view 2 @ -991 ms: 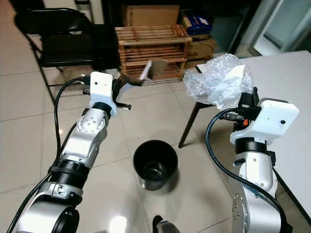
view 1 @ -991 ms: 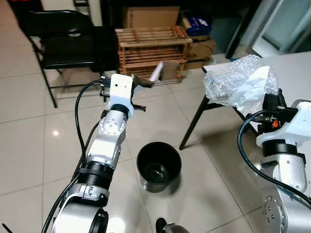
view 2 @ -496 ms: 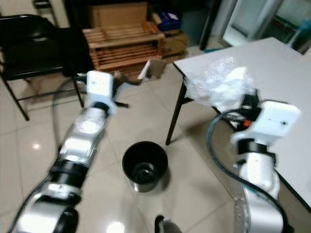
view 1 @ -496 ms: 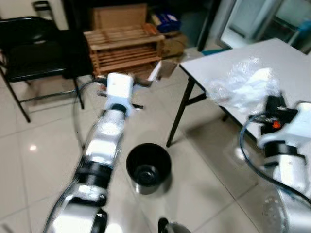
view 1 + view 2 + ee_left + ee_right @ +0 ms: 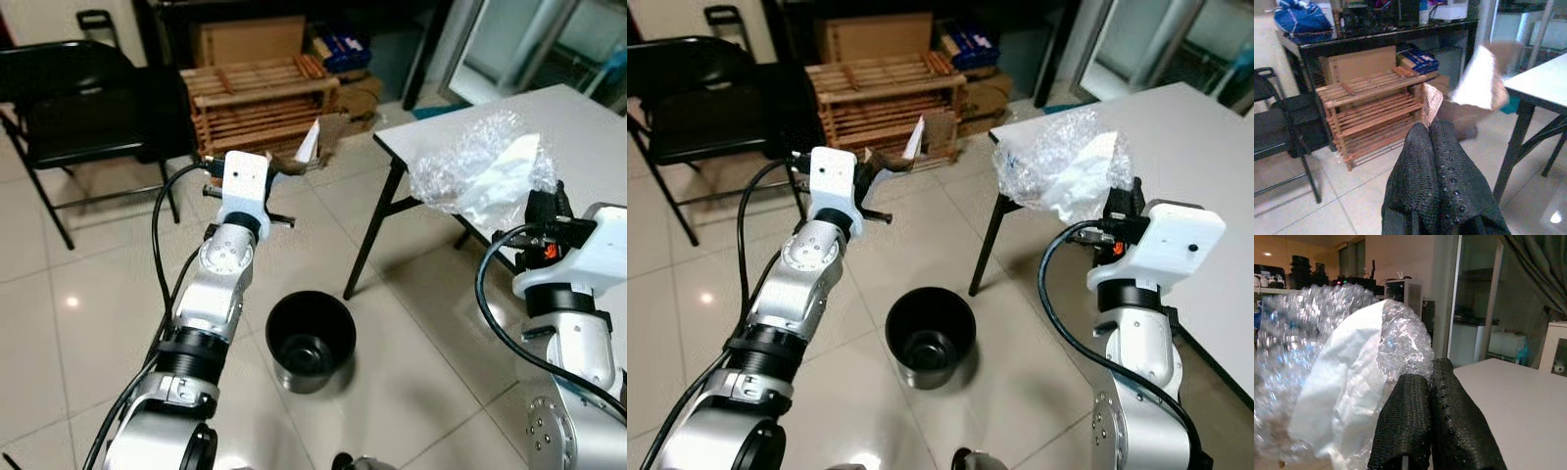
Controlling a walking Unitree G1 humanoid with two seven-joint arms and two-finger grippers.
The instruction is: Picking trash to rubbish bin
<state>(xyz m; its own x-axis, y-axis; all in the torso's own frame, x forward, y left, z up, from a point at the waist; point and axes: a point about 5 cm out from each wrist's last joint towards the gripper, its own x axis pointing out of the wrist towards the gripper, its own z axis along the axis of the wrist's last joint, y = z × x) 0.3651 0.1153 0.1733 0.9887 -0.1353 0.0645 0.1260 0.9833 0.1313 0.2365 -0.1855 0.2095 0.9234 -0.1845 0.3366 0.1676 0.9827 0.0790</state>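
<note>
Tiled floor, black bin between arms | left gripper jaws clamped on paper scrap | right gripper jaws pinching bubble wrap beside white counter

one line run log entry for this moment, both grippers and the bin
left gripper: shut on paper scrap, raised | right gripper: shut on bubble wrap, raised | rubbish bin: on floor between arms, nothing dropped yet
</note>
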